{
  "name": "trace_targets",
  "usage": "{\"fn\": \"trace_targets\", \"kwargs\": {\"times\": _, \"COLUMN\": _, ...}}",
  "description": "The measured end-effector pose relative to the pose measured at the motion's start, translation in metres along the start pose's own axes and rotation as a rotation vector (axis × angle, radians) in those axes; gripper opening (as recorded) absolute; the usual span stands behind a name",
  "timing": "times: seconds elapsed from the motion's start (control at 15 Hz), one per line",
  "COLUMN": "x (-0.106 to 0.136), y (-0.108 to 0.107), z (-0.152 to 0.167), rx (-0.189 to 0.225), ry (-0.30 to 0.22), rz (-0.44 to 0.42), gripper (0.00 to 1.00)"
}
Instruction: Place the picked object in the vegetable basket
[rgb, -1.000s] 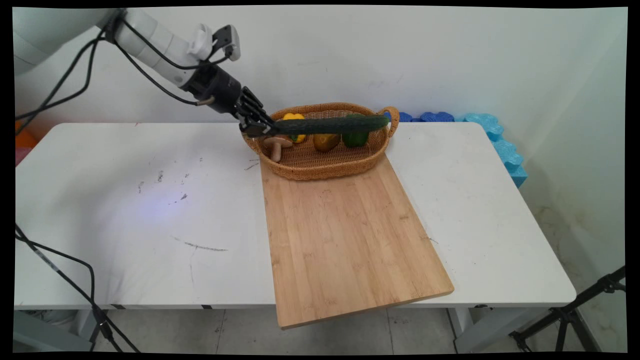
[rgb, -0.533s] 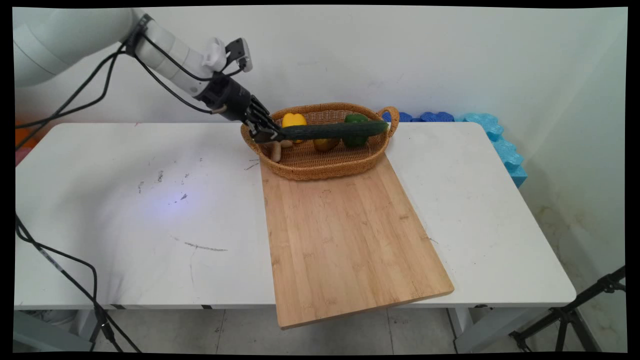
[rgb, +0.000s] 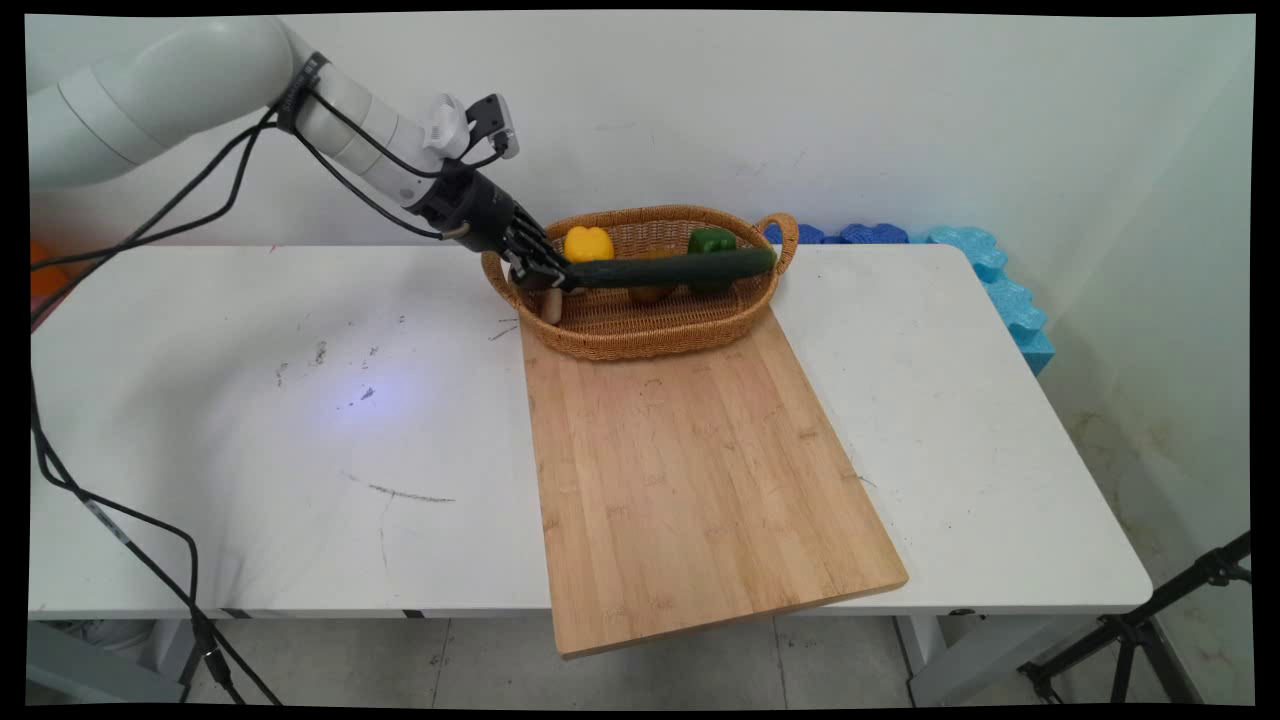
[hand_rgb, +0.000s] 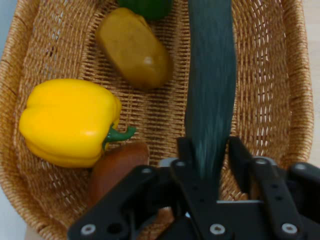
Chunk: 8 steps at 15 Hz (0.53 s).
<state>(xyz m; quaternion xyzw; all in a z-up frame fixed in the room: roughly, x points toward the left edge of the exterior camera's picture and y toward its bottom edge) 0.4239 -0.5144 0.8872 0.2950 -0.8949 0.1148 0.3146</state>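
Note:
My gripper is shut on the left end of a long dark green cucumber, which lies level across the wicker basket, low over its contents. In the hand view the cucumber runs away from my gripper along the basket's floor. Inside the basket sit a yellow bell pepper, a brownish potato, a green bell pepper and a brown mushroom just below my hand.
A bamboo cutting board lies in front of the basket and overhangs the table's near edge. Blue foam pieces sit at the table's far right. The white table shows scuff marks on its left half.
The gripper has lowered and moved slightly right with the cucumber, bringing it from above the basket's rim down into the basket.

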Motion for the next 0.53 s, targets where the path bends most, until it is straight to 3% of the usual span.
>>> {"fn": "trace_targets", "kwargs": {"times": 0.07, "x": -0.0004, "y": -0.0005, "z": 0.0024, "rx": -0.001, "ry": 0.003, "rz": -0.003, "gripper": 1.0}}
{"fn": "trace_targets", "kwargs": {"times": 0.53, "x": -0.0002, "y": -0.0005, "z": 0.0066, "rx": -0.016, "ry": 0.026, "rz": -0.011, "gripper": 1.0}}
